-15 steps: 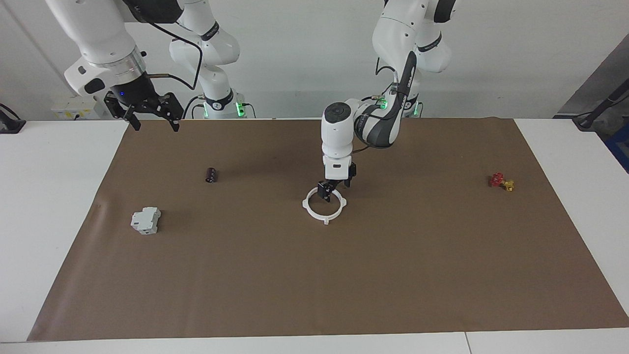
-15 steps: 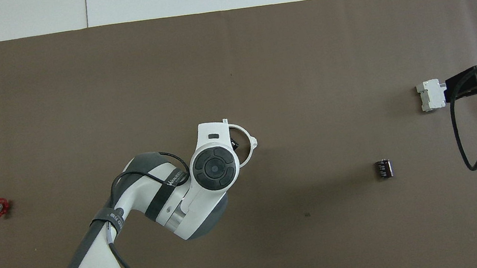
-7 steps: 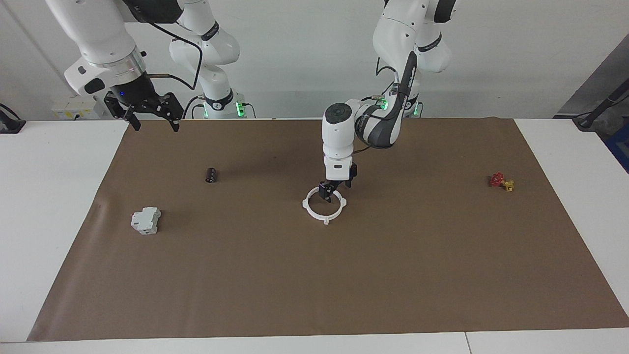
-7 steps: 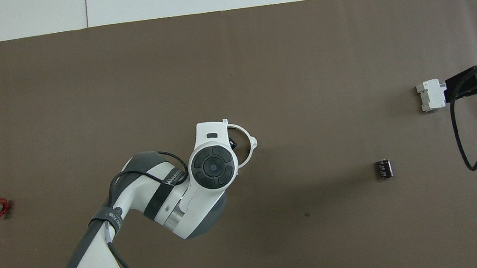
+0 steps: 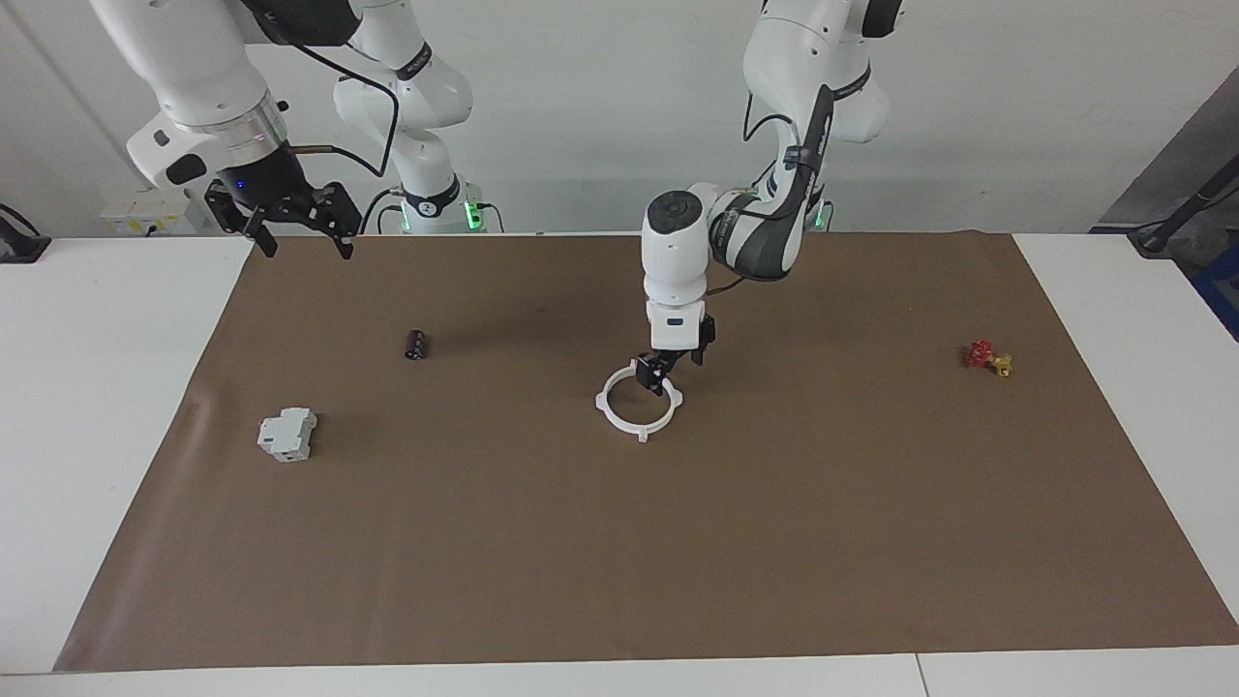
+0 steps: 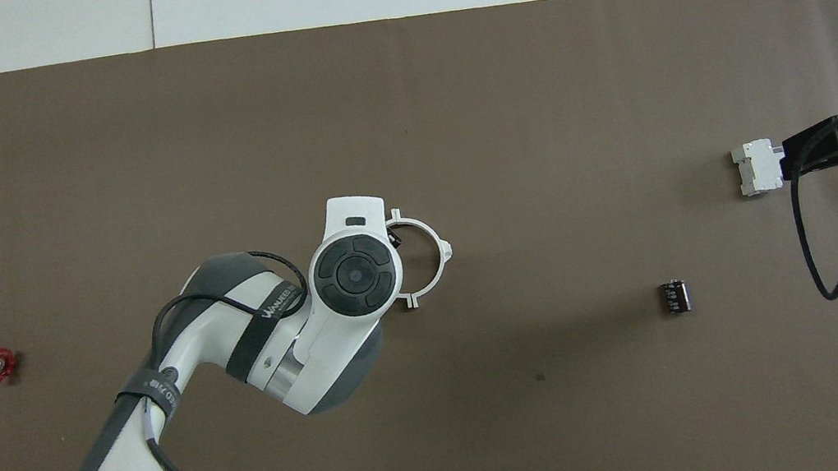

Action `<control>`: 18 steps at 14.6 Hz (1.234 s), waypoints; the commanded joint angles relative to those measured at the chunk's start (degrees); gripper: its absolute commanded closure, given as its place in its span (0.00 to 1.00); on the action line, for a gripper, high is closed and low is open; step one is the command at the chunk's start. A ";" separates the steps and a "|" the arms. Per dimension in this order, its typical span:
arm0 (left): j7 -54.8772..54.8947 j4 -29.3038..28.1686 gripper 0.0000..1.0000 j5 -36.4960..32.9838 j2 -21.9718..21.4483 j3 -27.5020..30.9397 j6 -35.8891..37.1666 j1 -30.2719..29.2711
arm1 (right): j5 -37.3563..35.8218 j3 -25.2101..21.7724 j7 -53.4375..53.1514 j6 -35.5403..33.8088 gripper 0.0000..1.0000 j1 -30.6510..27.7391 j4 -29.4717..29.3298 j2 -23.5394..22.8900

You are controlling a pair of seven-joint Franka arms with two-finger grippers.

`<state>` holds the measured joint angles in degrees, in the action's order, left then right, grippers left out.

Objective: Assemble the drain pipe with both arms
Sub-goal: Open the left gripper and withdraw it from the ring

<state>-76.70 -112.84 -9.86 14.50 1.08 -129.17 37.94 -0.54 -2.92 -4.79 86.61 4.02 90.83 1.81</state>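
Change: you are watching the left tool rising and sliding off the drain pipe; a second ago it was sitting lower, inside the ring, and now it is hanging over the ring's rim on the side nearer the robots.
Left tool: its fingers are standing apart and carrying nothing; the ring is staying flat on the brown mat beneath it.
Drain pipe: you are seeing one closed white ring with its small tabs sticking out, lying mid-mat, unmoved across the last second. In the overhead view more of the ring is showing now that the left arm's wrist is pulling clear of it.
Right tool: you are seeing the right tool waiting in the air, spread wide and empty, well apart from the ring, over the mat's edge at the right arm's end.
Meaning for the task: the two halves are looking joined, so you are probably watching a release and retreat, with the assembly at or near its finish; whether the tabs are fully seated cannot be told from here.
Other things: the grey-white block, the small dark cylinder and the red-and-yellow valve are all lying well apart from the ring.
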 commanded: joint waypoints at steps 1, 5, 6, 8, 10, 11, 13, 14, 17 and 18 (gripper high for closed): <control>6.89 -0.72 0.00 -0.95 -6.58 -0.29 7.59 -2.95 | 0.63 0.28 1.36 0.40 0.00 -0.77 0.49 0.74; 18.49 0.16 0.00 -0.42 -12.56 -0.12 16.13 -6.82 | 0.63 0.28 1.36 0.40 0.00 -0.77 0.49 0.74; 21.04 1.29 0.00 -0.34 -12.83 -0.03 18.58 -7.70 | 0.63 0.37 1.36 0.40 0.00 -0.77 0.49 0.74; 26.58 5.24 0.00 -0.34 -12.92 0.06 23.59 -9.63 | 0.63 0.28 1.36 0.40 0.00 -0.77 0.49 0.74; 33.69 8.50 0.00 1.85 -13.71 0.15 27.47 -13.05 | 0.63 0.28 1.36 0.40 0.00 -0.77 0.49 0.74; 38.34 8.77 0.00 3.43 -15.37 0.15 28.35 -15.86 | 0.63 0.28 1.36 0.40 0.00 -0.77 0.49 0.74; 47.22 8.60 0.00 5.81 -18.71 0.15 30.11 -21.57 | 0.63 0.28 1.36 0.40 0.00 -0.77 0.49 0.74; 51.70 8.69 0.00 6.25 -19.59 0.15 31.69 -24.21 | 0.63 0.28 1.36 0.40 0.00 -0.77 0.49 0.74; 62.26 8.60 0.00 6.26 -20.57 0.15 33.63 -30.02 | 0.63 0.28 1.36 0.40 0.00 -0.77 0.49 0.74; 64.03 8.51 0.00 6.26 -20.57 0.15 33.46 -31.51 | 0.63 0.28 1.36 0.40 0.00 -0.77 0.49 0.74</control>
<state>-17.05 -103.64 -4.56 -5.57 2.06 -96.60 9.16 -0.54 -2.92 -4.79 86.61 4.02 90.83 1.81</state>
